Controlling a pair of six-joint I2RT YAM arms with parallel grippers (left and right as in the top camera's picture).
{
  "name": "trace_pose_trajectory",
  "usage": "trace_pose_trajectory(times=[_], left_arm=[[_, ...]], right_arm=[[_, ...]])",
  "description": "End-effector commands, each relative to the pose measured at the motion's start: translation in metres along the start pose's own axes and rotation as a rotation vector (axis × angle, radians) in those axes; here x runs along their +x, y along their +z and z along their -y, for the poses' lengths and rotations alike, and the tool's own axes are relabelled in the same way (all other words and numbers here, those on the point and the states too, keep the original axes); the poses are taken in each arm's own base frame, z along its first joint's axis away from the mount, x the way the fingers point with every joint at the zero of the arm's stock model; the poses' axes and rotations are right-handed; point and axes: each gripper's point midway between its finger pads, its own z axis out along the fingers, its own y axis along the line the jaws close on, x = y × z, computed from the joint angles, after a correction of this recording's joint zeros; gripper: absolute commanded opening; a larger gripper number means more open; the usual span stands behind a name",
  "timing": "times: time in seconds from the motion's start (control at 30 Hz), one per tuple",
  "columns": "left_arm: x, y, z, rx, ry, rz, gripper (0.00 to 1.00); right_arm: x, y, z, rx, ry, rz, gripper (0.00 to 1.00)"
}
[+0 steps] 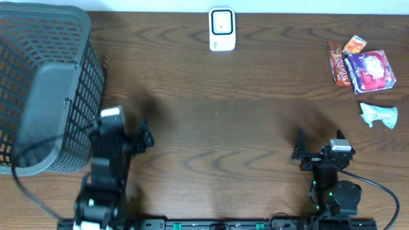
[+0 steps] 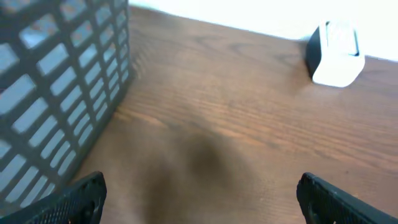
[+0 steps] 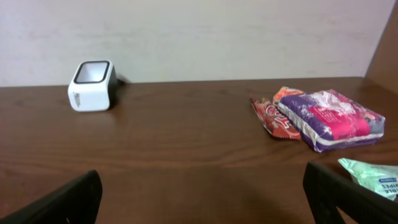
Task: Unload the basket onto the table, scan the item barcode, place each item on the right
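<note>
- Two end effectors hang well above the worktop [image 1: 223,115], both released, fingers spread wide with nothing between them.
- Left end effector [image 2: 198,204]: bare brown wood lies under and ahead of it; its two dark fingertips [image 2: 74,198] show at the lower corners of the left wrist view.
- Close on its left stands the dark grey mesh basket [image 1: 48,89].
- Far ahead and to its right sits the white scanner [image 1: 222,29], upright at the worktop's far edge.
- Right end effector [image 1: 319,145]: open wood ahead; the scanner stands far ahead to its left.
- Ahead to its right lie the items, well apart from it: a purple-and-pink packet [image 1: 370,70] touching a red wrapper [image 1: 337,62], with a small orange packet [image 1: 354,45] just beyond them.
- Nearer on its right lies a mint-green packet [image 1: 378,115], apart from the others.
</note>
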Motion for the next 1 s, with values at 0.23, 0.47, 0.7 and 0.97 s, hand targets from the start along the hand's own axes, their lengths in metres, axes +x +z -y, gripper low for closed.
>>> trace_pose_trajectory(times=[0.23, 0.47, 0.7, 0.97], left_arm=[[0.040, -0.011, 0.008, 0.144, 0.146, 0.128, 0.98], [0.035, -0.013, -0.005, 0.117, 0.151, 0.266, 0.98], [0.035, -0.014, -0.001, 0.147, 0.263, 0.297, 0.98], [0.038, -0.011, -0.020, 0.053, 0.144, 0.271, 0.98]], right_arm=[[0.001, 0.000, 0.001, 0.001, -0.010, -0.001, 0.99], [0.001, 0.000, 0.000, 0.000, -0.010, -0.001, 0.99], [0.001, 0.000, 0.001, 0.001, -0.010, -0.001, 0.99], [0.001, 0.000, 0.001, 0.001, -0.010, 0.000, 0.99]])
